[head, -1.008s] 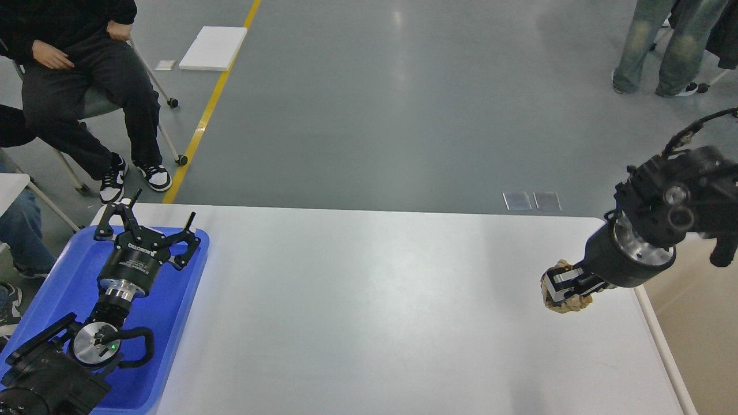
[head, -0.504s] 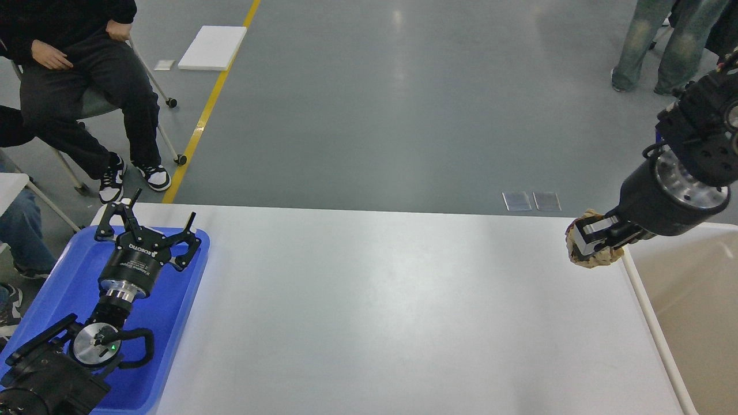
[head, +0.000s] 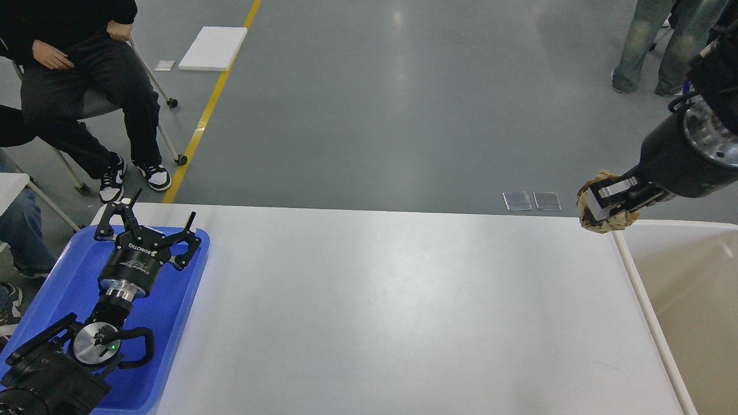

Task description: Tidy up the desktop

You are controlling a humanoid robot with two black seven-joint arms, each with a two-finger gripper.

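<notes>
the desk point(head: 369, 311) is the wide white top that fills the lower middle of the head view, its far edge running along the grey floor point(head: 403, 104). its bare surface shows only soft reflections.

the right gripper point(head: 602, 202) hangs above the desk's far right corner, its fingers clamped around a crumpled tan wad of paper point(head: 605, 222) that bulges out above and below them. the wad sits in the air, just at the far corner of the beige bin point(head: 686, 300), whose pale rim runs along the desk's right edge.

the left gripper point(head: 147, 222) is over the blue tray point(head: 173, 323) at the desk's left end, its fingers spread wide apart with nothing between them. the tray lies on the desk's left edge and partly under the left arm.

beyond the desk, a seated person in black point(head: 81, 75) is at the upper left beside a yellow floor line point(head: 210, 98), a white board point(head: 213, 47) lies on the floor, and a standing person's jeans point(head: 663, 46) show at the upper right. two small clear squares point(head: 531, 200) lie on the floor just past the desk's far edge.
</notes>
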